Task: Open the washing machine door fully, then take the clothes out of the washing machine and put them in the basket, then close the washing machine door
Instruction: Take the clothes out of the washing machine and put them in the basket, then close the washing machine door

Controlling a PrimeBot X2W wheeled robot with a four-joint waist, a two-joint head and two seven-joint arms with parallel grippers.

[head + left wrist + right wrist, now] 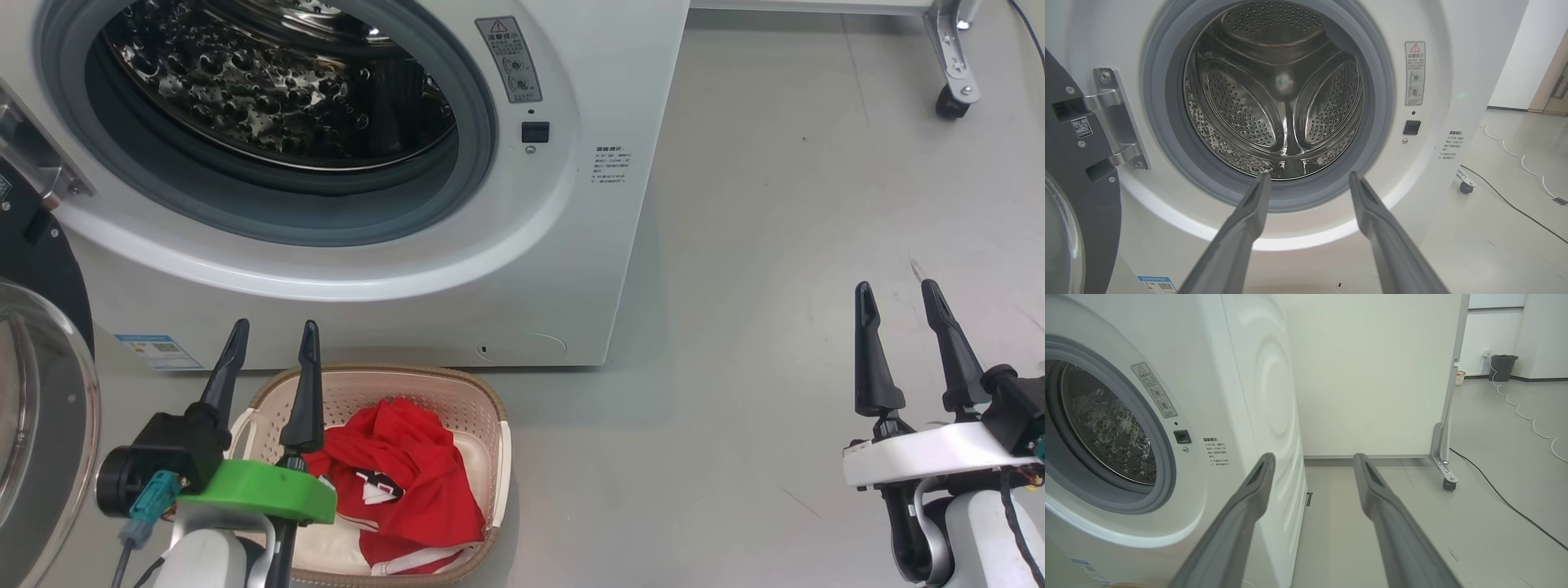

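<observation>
Washing machine [490, 269]: one, its single door [41, 408] swung open at left, exposing the steel drum [277, 90]. One basket [465, 408] on the floor [775, 245] just before it holds one heap of red clothes [416, 474]. Two hands: left hand [275, 325] above the basket, right hand [896, 286] well apart. Both are spread and grip nothing.

Glossy steel drum [1282, 110], matt grey rubber seal [1167, 134], red cloth clothes [408, 482], cream plastic basket [482, 408].

Left hand [275, 327] and right hand [896, 287] are held well apart, both spread wide and empty.
</observation>
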